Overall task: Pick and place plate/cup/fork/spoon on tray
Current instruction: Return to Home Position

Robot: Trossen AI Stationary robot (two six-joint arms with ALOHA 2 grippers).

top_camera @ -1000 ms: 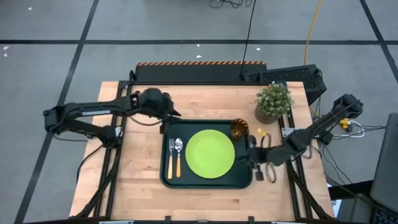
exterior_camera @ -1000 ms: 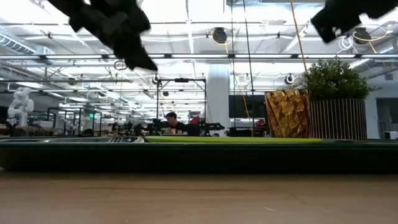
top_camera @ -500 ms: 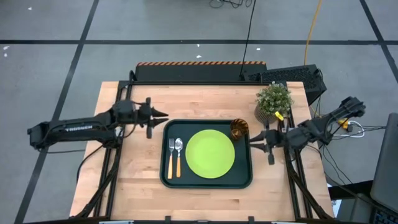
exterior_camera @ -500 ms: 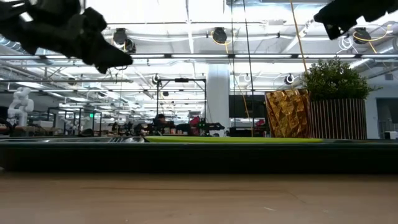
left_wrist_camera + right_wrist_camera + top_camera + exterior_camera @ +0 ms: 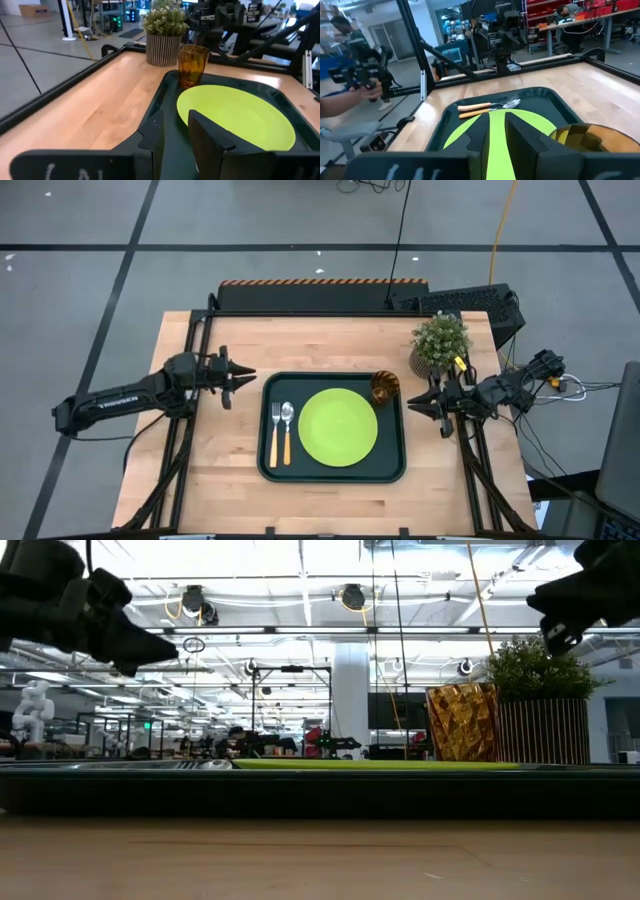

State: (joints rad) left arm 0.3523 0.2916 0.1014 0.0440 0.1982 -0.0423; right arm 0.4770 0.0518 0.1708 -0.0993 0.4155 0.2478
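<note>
The dark tray [image 5: 392,465] lies at the table's centre. On it the lime-green plate [image 5: 338,427] lies flat in the middle. The orange-handled fork [image 5: 274,437] and spoon [image 5: 287,430] lie side by side left of the plate. The amber cup [image 5: 385,388] stands upright in the tray's far right corner. My left gripper [image 5: 238,375] hovers level beyond the tray's left rim, pointing at the tray. A narrow gap shows between its fingers [image 5: 175,135]. My right gripper [image 5: 420,402] hovers level beyond the right rim, close to the cup, also narrowly open [image 5: 499,132]. Neither holds anything.
A potted plant [image 5: 440,345] stands at the far right of the table, just behind my right gripper and the cup. Bare wood lies near and far of the tray. A person [image 5: 355,65] stands beyond the table's left side.
Both arms have drawn back from the tray. My left gripper went from the tray's far left corner toward the table's left edge and tipped to level. My right gripper tipped from slanting down by the tray's right rim to level, ending farther back beside the cup.
</note>
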